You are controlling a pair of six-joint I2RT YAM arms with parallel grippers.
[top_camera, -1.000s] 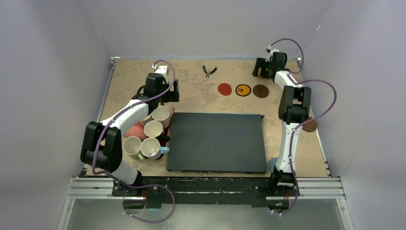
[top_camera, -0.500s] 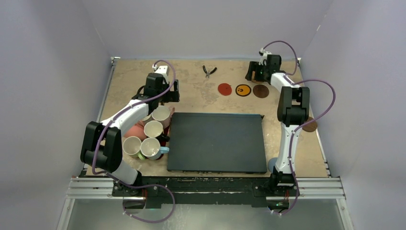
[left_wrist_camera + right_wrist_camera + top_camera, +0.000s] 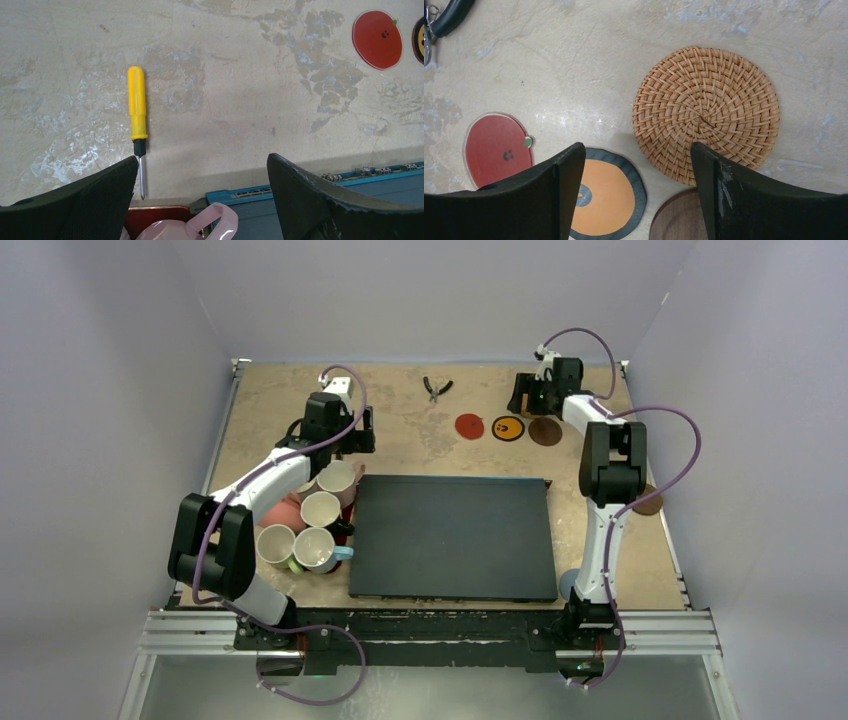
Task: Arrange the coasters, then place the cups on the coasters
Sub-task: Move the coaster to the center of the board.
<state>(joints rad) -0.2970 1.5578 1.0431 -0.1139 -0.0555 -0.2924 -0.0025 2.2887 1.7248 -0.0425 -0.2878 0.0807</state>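
r gripper (image 3: 636, 150) wide open, holding nothing. woven coaster (image 3: 706, 112) sits upper right of wrist frame, just ahead of jaws, off toward r finger; round, no long axis. r arm far nearer. l gripper (image 3: 202, 162) open, empty, by cups (image 3: 320, 510), left of top frame.

Even, soft overhead light; faint shadows; wrist views sharp, mild glare.
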